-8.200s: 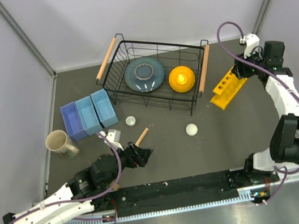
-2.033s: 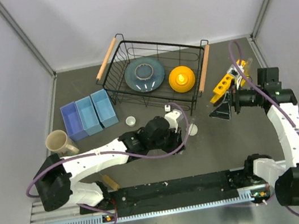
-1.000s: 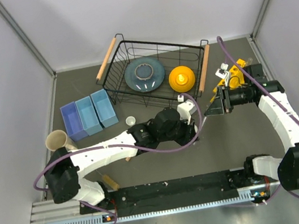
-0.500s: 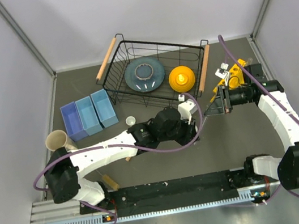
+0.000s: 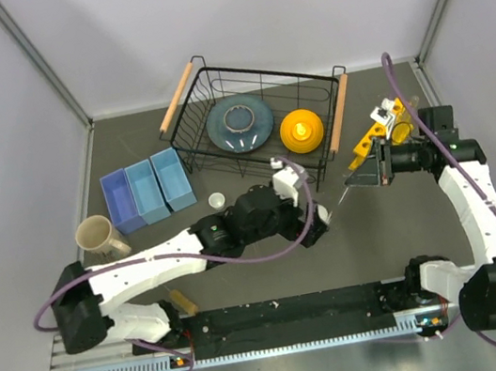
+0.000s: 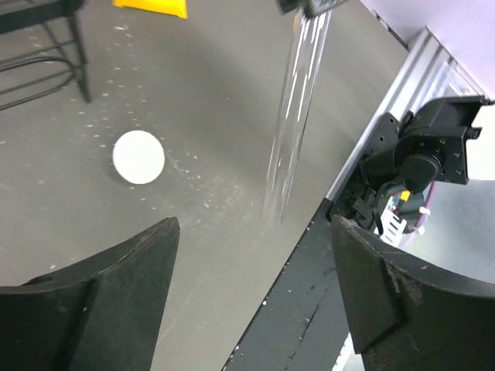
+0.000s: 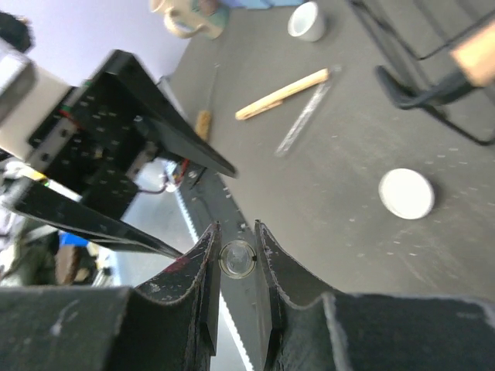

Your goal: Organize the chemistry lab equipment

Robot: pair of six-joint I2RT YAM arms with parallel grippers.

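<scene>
My right gripper (image 5: pixel 362 177) is shut on a thin clear tube (image 5: pixel 342 197) that slants down-left above the table; the right wrist view shows its round end (image 7: pixel 237 259) between the jaws. The yellow rack (image 5: pixel 371 135) lies behind that gripper, partly hidden. My left gripper (image 5: pixel 318 228) is open and empty just below the tube's tip (image 6: pixel 298 116). One white round piece (image 6: pixel 139 157) lies beneath it, the other (image 5: pixel 217 199) by the basket. A second clear tube (image 7: pixel 305 120) and the short wooden stick (image 7: pixel 282 94) lie on the table, hidden under the left arm in the top view.
A black wire basket (image 5: pixel 211 77) holds a grey-blue plate (image 5: pixel 239 122) and an orange bowl (image 5: pixel 301 129). Three blue bins (image 5: pixel 147 191) and a beige mug (image 5: pixel 96 236) stand at the left. A wooden-handled tool (image 5: pixel 184 301) lies by the front rail.
My right gripper has moved right with the clear tube. My left arm has drawn back to the left, its open gripper now apart from the tube.
</scene>
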